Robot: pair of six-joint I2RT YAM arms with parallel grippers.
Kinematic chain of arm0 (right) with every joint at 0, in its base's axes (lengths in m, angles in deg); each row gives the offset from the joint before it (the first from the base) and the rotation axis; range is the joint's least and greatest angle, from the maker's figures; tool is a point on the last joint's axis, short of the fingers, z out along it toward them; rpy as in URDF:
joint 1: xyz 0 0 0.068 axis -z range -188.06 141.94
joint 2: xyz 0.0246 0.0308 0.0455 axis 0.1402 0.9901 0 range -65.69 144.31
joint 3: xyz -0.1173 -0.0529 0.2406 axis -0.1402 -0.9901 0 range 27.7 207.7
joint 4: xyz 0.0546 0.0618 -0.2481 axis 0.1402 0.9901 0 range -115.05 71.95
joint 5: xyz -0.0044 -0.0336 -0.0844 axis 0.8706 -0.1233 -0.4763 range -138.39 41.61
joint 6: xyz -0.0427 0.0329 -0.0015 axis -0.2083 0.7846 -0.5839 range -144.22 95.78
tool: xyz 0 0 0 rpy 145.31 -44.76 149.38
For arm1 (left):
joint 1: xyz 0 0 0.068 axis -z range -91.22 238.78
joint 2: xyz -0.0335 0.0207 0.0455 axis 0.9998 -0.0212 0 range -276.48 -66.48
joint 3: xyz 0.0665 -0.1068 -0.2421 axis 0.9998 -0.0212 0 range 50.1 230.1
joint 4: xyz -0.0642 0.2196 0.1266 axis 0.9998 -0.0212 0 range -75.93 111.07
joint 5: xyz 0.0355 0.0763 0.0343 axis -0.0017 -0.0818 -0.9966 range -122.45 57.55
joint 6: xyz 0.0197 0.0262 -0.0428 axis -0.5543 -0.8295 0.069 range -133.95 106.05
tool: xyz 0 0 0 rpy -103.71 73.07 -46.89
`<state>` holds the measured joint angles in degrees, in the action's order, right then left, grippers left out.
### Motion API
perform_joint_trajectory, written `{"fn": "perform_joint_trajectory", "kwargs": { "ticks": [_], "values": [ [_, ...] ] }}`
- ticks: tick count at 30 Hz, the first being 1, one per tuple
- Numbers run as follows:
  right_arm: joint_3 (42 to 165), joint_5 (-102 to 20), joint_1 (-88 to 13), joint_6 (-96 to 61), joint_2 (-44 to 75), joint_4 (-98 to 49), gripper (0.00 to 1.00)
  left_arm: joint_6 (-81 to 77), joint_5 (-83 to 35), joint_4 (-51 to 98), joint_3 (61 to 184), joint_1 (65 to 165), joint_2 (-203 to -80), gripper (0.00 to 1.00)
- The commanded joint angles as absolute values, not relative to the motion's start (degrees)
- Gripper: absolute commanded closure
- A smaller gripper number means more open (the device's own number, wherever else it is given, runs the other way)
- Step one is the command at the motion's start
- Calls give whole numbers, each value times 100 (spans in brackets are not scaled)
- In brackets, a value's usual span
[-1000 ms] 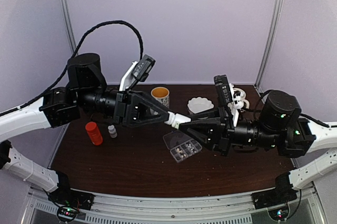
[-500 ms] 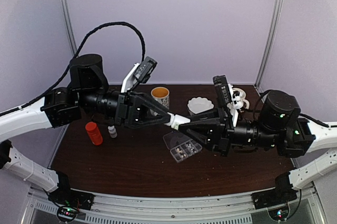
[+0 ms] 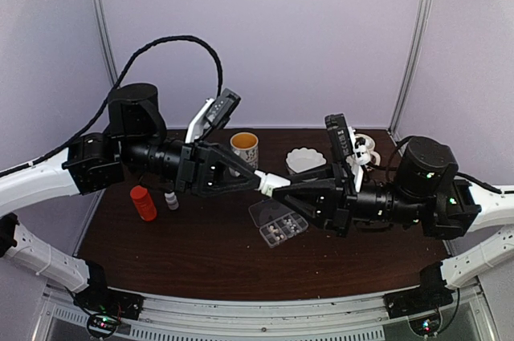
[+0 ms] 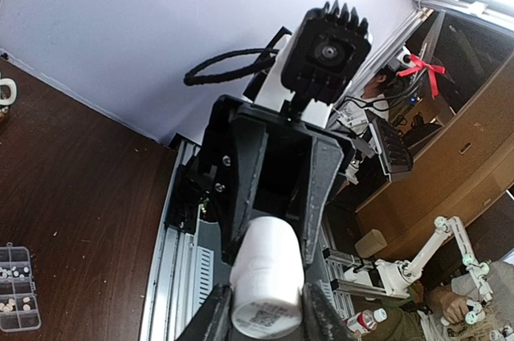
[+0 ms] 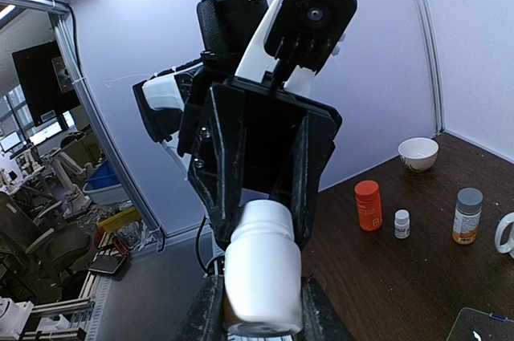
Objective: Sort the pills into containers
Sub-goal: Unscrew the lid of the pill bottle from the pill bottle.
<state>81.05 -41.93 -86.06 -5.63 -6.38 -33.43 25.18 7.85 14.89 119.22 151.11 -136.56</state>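
**Left fingers drawn in on the shared bottle above the pill box**

Over the last second your left gripper (image 3: 259, 178) has narrowed its fingers onto the white bottle (image 3: 269, 182). Both arms have barely shifted otherwise, and the bottle hangs in the same spot.

The pill box (image 3: 278, 225) lies flat on the table (image 3: 201, 253), and both pincers meet high in the air above the table. Your left gripper reaches in from the box's left, partly closed, with a finger pressed to each side of the bottle's labelled end. Your right gripper (image 3: 277, 188) reaches in from the box's right, also partly closed, and clamps the bottle's other end. The bottle lies roughly level between them and is clear of the box.

The box's clear lid stands open on its far-left side. The pills (image 3: 277, 230) sit as pale specks in several of its compartments (image 4: 18, 289). From the left wrist you see some cells filled and others bare.

Well to the left of the box stand an orange bottle (image 3: 143, 202) and, just beside it, a small white bottle (image 3: 171, 200). Beyond the box, towards the back wall, sit a mug (image 3: 244, 147) and a white dish (image 3: 304, 160).
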Motion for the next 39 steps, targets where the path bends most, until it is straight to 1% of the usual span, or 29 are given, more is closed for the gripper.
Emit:
{"fn": "perform_joint_trajectory", "kwargs": {
  "ticks": [1, 5, 9, 11, 14, 21, 25, 30, 33, 34, 35, 37, 39],
  "values": [
    [8270, -4137, -8582, -562, -636, -3358, 100, 2469, 817, 1521, 12109, 15127, -13704, 71],
    [8422, -4292, -8577, -895, -604, -2995, 100, 2564, 586, 1167, 12226, 15126, -13731, 81],
    [8573, -4417, -8587, -1745, -559, -2558, 100, 3118, 451, 1161, 12209, 15127, -13702, 91],
    [8556, -4604, -8613, -2225, -569, -2415, 100, 3617, 553, 1359, 12168, 15127, -13749, 99],
    [8495, -5074, -8704, -3002, -627, -2362, 100, 4195, 743, 1615, 12167, 15127, -13885, 100],
    [8502, -6296, -9170, -4645, -795, -2171, 100, 4901, 982, 2051, 12057, 15123, -14038, 100],
    [8505, -6802, -9399, -5221, -724, -2077, 100, 5232, 1114, 2256, 12044, 15111, -14135, 100],
    [8346, -7548, -9827, -5843, -637, -2223, 100, 6381, 1386, 3800, 11554, 15039, -14196, 100],
    [8236, -7628, -9919, -5797, -674, -2379, 100, 6404, 1289, 3819, 11555, 15022, -14161, 100],
    [8234, -7610, -9920, -5646, -696, -2390, 100, 6307, 1254, 3756, 11590, 15021, -14140, 99],
    [8225, -7543, -9912, -5372, -730, -2379, 100, 6108, 1224, 3620, 11650, 15021, -14113, 87],
    [8191, -7227, -9848, -4905, -830, -2390, 100, 5454, 1107, 3121, 11868, 15026, -14011, 59],
    [8163, -6789, -9724, -4331, -944, -2388, 100, 4473, 836, 2180, 12168, 15025, -13846, 36]
  ]
}}
